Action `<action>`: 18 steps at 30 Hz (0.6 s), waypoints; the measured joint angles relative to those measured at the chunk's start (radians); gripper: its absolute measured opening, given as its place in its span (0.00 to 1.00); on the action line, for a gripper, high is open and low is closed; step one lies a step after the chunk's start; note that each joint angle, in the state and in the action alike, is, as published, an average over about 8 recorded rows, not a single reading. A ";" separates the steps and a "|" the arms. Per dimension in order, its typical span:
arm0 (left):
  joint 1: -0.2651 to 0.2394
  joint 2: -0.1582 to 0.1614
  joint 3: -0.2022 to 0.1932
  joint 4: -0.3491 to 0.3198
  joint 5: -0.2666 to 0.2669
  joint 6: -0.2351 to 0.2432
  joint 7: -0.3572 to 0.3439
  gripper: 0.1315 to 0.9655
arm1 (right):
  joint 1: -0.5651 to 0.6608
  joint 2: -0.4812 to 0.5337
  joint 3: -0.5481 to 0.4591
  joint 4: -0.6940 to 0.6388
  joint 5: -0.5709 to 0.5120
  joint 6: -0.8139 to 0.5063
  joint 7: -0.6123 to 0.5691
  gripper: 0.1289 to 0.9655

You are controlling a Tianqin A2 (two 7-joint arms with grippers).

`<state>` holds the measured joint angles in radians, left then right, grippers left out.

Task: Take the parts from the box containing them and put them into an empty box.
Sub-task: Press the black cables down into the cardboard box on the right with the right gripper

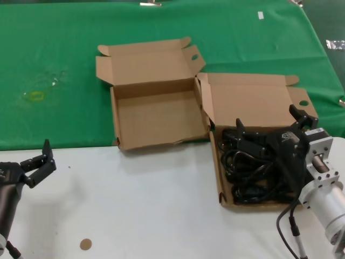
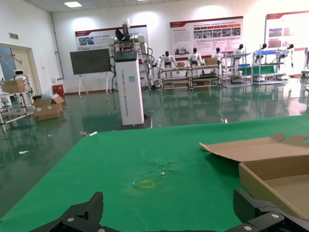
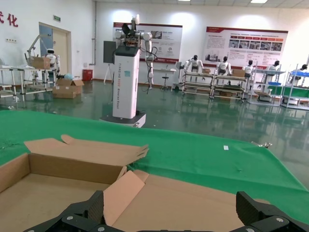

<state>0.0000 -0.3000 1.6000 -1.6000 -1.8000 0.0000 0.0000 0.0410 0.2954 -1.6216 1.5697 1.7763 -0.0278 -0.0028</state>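
Note:
The black power cords (image 1: 250, 170) lie coiled in the right cardboard box (image 1: 253, 100), whose lid stands open behind them. My right gripper (image 1: 268, 120) hangs open just over the cords at the box's far side and holds nothing. Its wrist view (image 3: 171, 212) shows both fingers spread before that lid (image 3: 203, 198); the cords are hidden there. The empty box (image 1: 156, 116) lies open to the left of the full one, with a wavy front lip, and also shows in the right wrist view (image 3: 38, 193). My left gripper (image 1: 36, 156) is open and idle at the table's near left.
Both boxes straddle the edge between the green cloth (image 1: 59, 54) and the white table (image 1: 140, 205). A small brown disc (image 1: 85, 244) lies near the front edge. A yellow mark (image 1: 36, 96) is on the cloth at left. The left wrist view shows the empty box's corner (image 2: 275, 179).

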 joint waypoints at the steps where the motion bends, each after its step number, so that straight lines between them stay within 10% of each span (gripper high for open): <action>1: 0.000 0.000 0.000 0.000 0.000 0.000 0.000 0.98 | 0.000 0.000 0.000 0.000 0.000 0.000 0.000 1.00; 18: 0.000 0.000 0.000 0.000 0.000 0.000 0.000 0.78 | 0.004 0.111 -0.080 0.016 0.050 0.032 0.038 1.00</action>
<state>0.0000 -0.3000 1.6000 -1.6000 -1.7999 0.0000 0.0000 0.0453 0.4061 -1.7020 1.5855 1.8265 0.0046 0.0353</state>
